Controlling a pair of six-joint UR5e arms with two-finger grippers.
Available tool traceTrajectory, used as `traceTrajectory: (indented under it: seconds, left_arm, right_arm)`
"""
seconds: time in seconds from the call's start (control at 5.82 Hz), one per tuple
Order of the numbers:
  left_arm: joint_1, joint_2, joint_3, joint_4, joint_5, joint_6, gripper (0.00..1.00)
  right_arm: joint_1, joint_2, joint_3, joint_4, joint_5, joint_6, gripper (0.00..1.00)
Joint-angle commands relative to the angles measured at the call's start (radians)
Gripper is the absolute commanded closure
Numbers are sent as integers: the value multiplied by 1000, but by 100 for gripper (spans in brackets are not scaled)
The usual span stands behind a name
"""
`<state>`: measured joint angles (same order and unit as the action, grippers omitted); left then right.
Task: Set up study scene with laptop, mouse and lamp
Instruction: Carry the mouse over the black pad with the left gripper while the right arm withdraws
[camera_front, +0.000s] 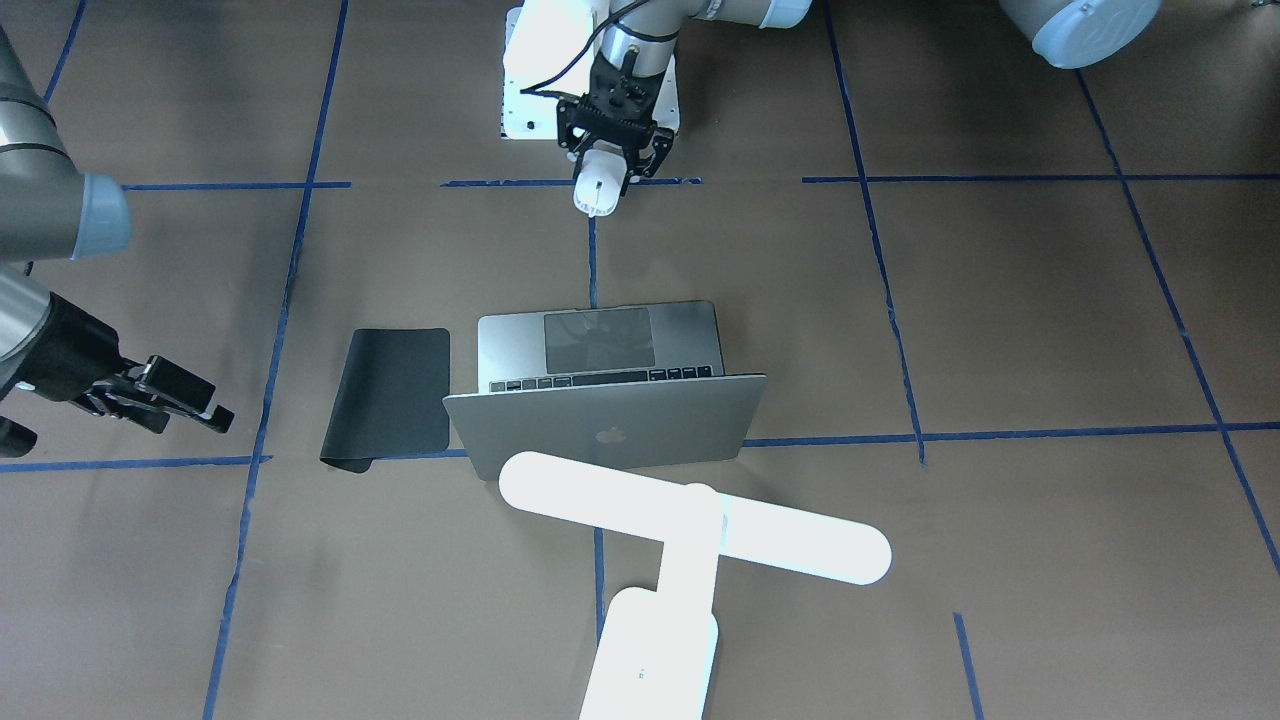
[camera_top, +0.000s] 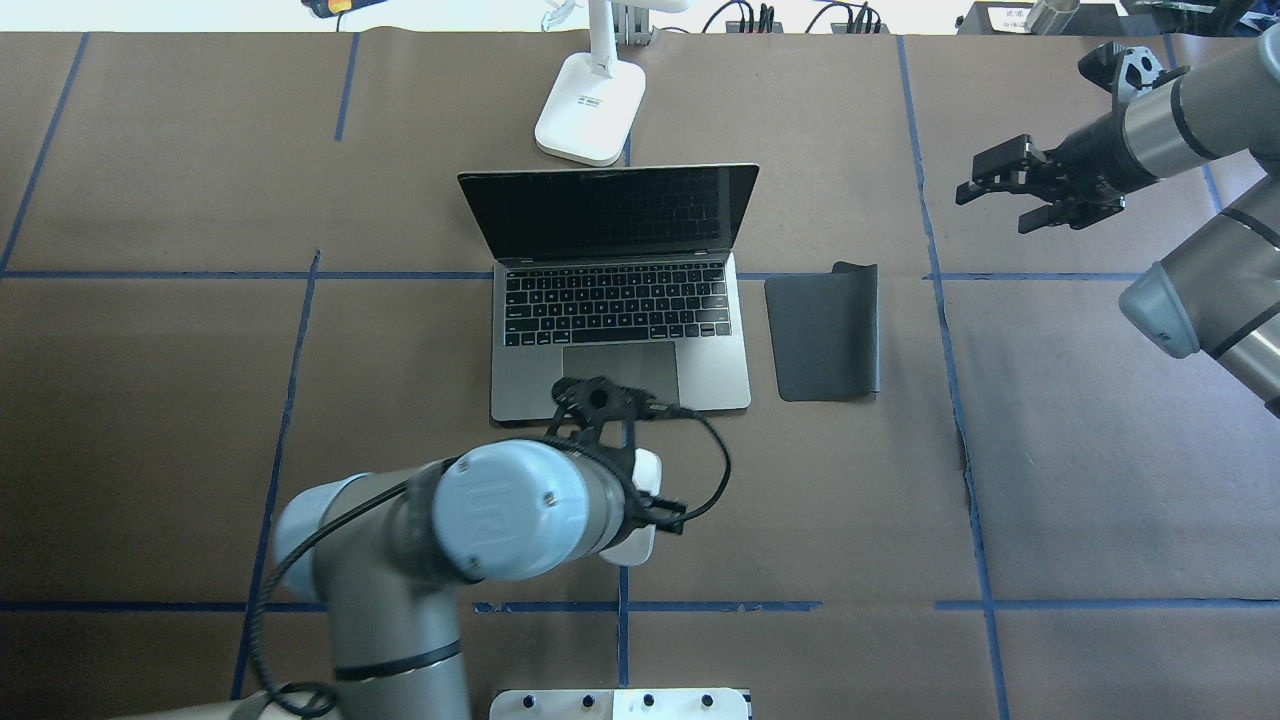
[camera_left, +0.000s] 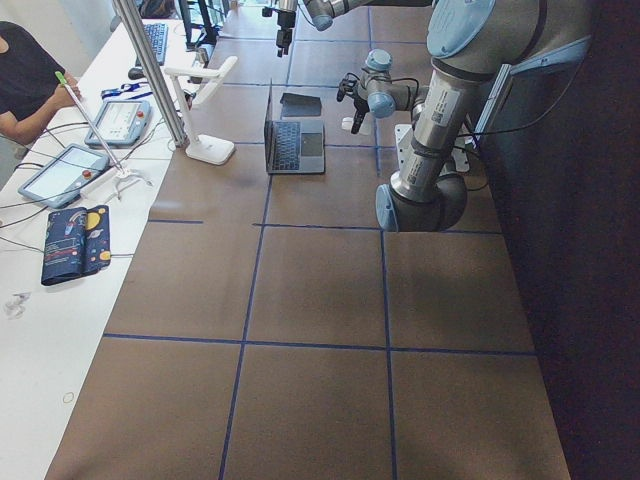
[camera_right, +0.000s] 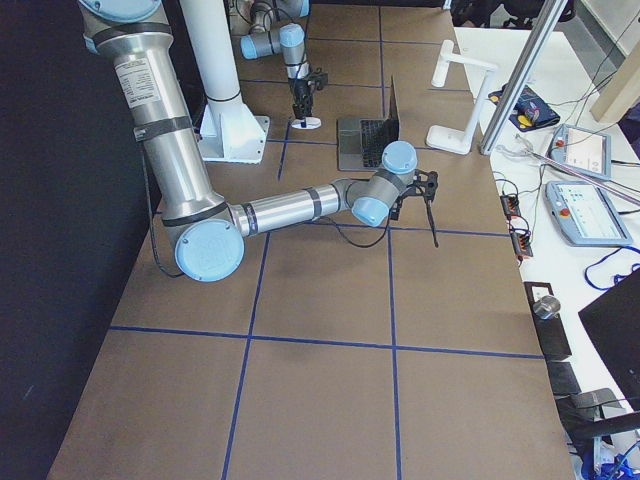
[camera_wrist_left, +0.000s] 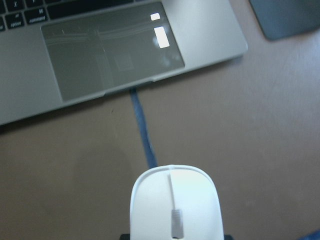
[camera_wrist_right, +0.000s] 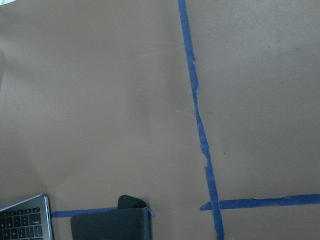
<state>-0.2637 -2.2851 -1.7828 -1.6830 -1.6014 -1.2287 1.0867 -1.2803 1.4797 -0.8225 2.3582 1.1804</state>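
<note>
Our left gripper (camera_front: 612, 168) points down, its fingers closed against the sides of the small glossy white oval mouse (camera_front: 598, 192). The mouse is over a blue tape line (camera_front: 592, 255) on the brown table (camera_front: 1000, 320), near the front edge of the slim silver-grey metal laptop (camera_top: 620, 300). The laptop stands open, its dark screen facing us. Just beside it on our right lies a flat black rectangular mat (camera_top: 825, 330), one corner curled. Behind the lid stands the bright white T-shaped lamp (camera_front: 690, 520). Our right gripper (camera_top: 985, 175) hovers spread wide and empty, beyond the mat.
</note>
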Motion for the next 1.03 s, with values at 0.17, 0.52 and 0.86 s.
traceTrajectory:
  seconds: [0.17, 0.52, 0.86]
  left_arm:
    - [-109, -384, 451, -27, -23, -37, 94]
    - [-173, -629, 877, -189, -67, -32, 95]
    - [-189, -733, 1174, -407, -91, -28, 96]
  right_arm:
    - [51, -24, -2, -1, 44, -39, 0]
    - [73, -22, -2, -3, 52, -41, 0]
    - [84, -19, -6, -6, 62, -41, 0]
